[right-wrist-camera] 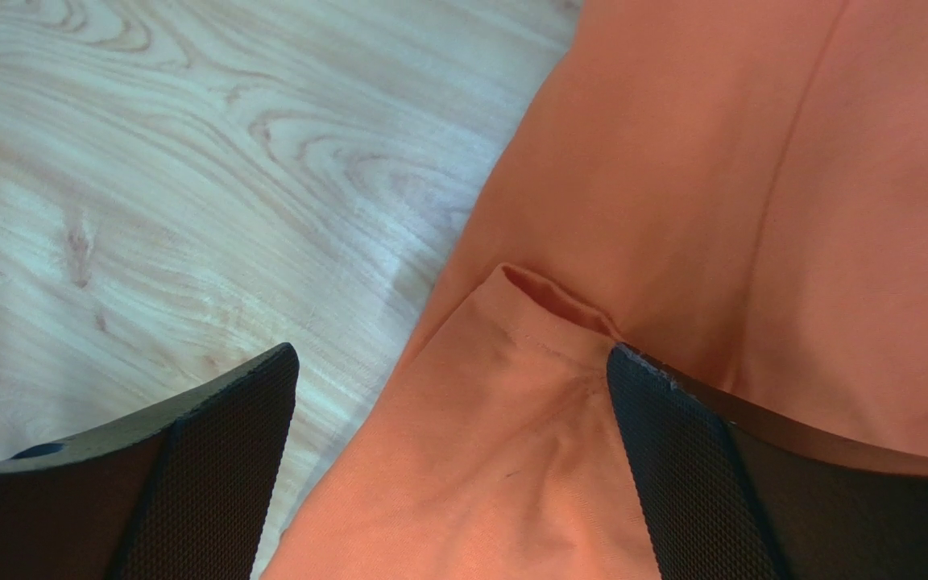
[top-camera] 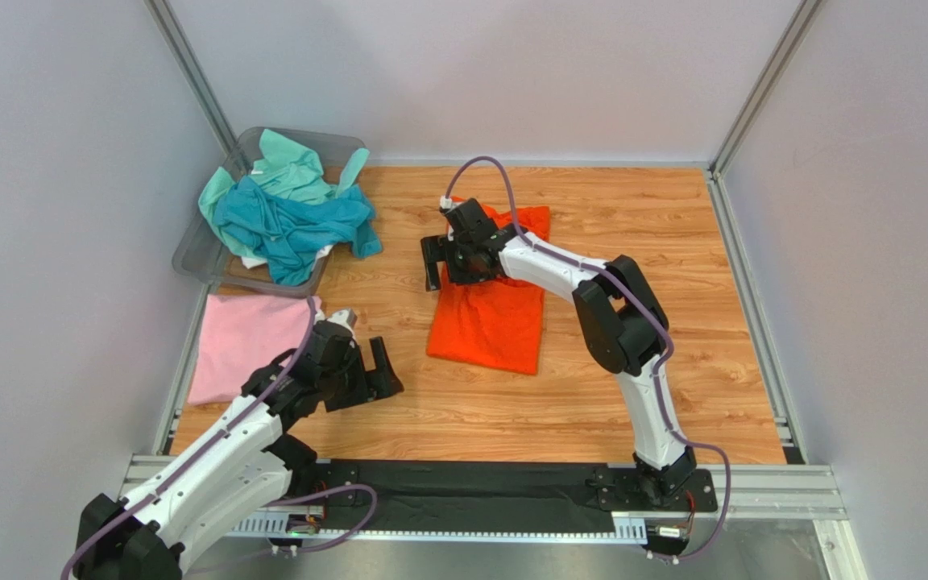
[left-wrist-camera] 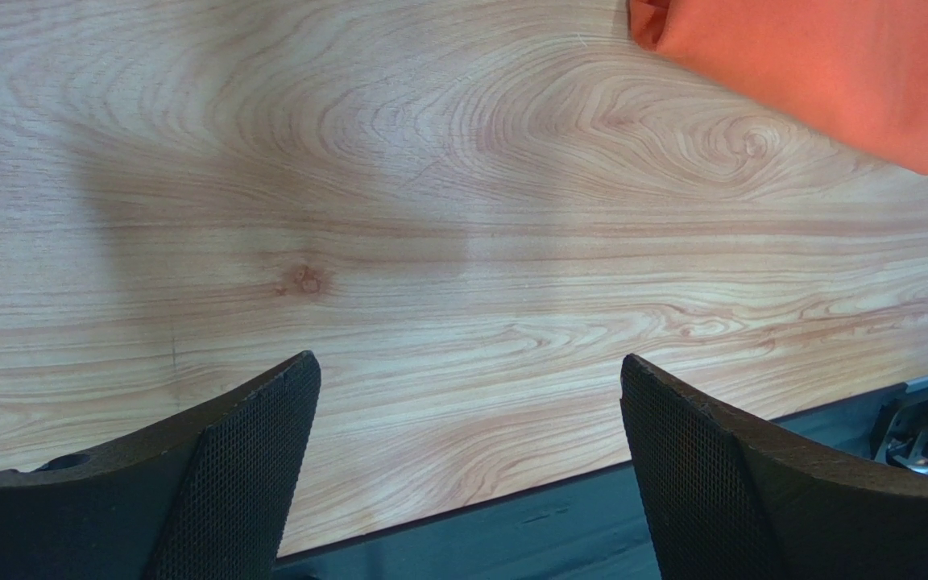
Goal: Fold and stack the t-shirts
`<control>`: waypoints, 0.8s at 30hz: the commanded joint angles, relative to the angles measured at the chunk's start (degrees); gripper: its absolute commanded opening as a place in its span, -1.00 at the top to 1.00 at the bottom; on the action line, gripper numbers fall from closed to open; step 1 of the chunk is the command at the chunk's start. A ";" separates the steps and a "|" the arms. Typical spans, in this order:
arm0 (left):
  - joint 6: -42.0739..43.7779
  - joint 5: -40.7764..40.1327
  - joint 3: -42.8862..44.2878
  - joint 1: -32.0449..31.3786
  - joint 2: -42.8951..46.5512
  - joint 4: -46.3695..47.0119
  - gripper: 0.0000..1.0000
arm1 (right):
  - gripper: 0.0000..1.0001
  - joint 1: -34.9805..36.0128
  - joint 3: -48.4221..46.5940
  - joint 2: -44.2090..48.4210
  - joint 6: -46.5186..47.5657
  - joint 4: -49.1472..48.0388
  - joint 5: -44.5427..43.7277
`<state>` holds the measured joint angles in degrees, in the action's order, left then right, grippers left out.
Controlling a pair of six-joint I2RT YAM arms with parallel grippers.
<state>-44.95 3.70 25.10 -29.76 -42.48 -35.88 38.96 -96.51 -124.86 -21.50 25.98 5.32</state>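
Observation:
A bright orange t-shirt (top-camera: 491, 308) lies partly folded in the middle of the table. My right gripper (top-camera: 444, 261) is open over its upper left edge; in the right wrist view a folded sleeve of the orange t-shirt (right-wrist-camera: 517, 411) lies between the spread fingers (right-wrist-camera: 687, 471). A pale pink t-shirt (top-camera: 245, 344) lies folded flat at the left edge. My left gripper (top-camera: 375, 369) is open and empty over bare wood just right of it; the left wrist view shows the orange t-shirt (left-wrist-camera: 820, 67) at the top right. Teal and mint green t-shirts (top-camera: 287, 212) lie heaped in the bin.
A grey see-through plastic bin (top-camera: 212, 268) stands at the back left corner. Metal frame rails (top-camera: 747, 290) border the wooden table. A black strip with the arm bases (top-camera: 493, 489) runs along the near edge.

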 commanded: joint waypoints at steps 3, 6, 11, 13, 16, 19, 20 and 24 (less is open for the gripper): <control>-0.23 0.69 1.79 0.23 -0.32 -0.25 -0.99 | -1.00 -0.46 -4.47 0.31 3.83 1.61 -3.04; 0.04 0.60 2.41 0.14 -0.76 0.37 -0.99 | -1.00 -0.46 -4.39 3.03 4.88 2.50 -2.25; 0.56 1.13 4.42 0.23 -3.13 3.18 -0.99 | -1.00 -0.46 0.08 13.29 4.89 2.68 -1.98; 0.65 1.39 5.22 0.23 -5.32 5.20 -0.99 | -1.00 -0.46 5.59 17.35 3.57 2.06 -3.64; 0.65 2.00 6.97 0.23 -9.10 8.88 -0.99 | -1.00 -0.46 13.25 26.40 1.55 0.31 -7.58; 1.26 3.85 8.29 0.23 -14.46 14.42 -0.93 | -1.00 -0.46 23.36 37.19 -1.70 0.04 -11.46; 1.70 4.29 9.34 0.23 -15.95 15.56 -0.90 | -1.00 -0.46 28.78 39.23 -2.66 -0.05 -12.26; 3.02 5.87 13.65 0.23 -27.53 19.17 -0.64 | -1.00 -0.64 40.77 48.82 -5.66 -1.98 -13.23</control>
<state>-44.07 7.25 34.54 -29.76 -64.07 -22.92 38.44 -62.43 -78.98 -23.49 25.34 -4.62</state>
